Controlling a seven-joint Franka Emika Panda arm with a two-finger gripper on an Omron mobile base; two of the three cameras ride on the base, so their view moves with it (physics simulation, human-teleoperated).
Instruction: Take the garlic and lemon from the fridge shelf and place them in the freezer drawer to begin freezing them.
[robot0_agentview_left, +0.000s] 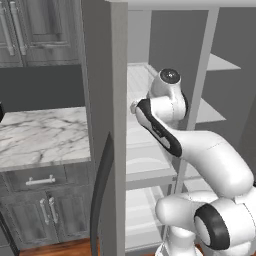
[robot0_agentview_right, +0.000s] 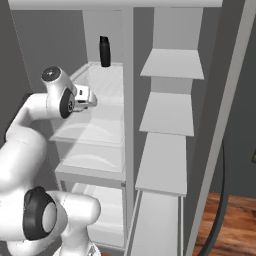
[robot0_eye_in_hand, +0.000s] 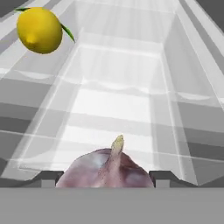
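Note:
The pinkish garlic (robot0_eye_in_hand: 107, 168) with its pale stem sits between my two dark fingertips (robot0_eye_in_hand: 43, 177) at the bottom of the hand view. My gripper (robot0_eye_in_hand: 105, 177) is shut on it. The yellow lemon (robot0_eye_in_hand: 39, 29) lies apart at the upper left, on the ribbed fridge shelf (robot0_eye_in_hand: 13, 65). In the right base view my hand (robot0_agentview_right: 84, 97) reaches in over the front of that shelf (robot0_agentview_right: 107, 80). The pale freezer drawer (robot0_agentview_right: 107, 210) stands out low down, under the plain grey shelves on the right. My own wrist hides most of my hand in the left base view.
A dark bottle (robot0_agentview_right: 105, 51) stands at the back of the shelf. Two clear curved-front bins (robot0_agentview_right: 92, 132) sit below it. Small plain grey shelves (robot0_agentview_right: 167, 112) line the right. A marble counter (robot0_agentview_left: 40, 135) lies left of the fridge.

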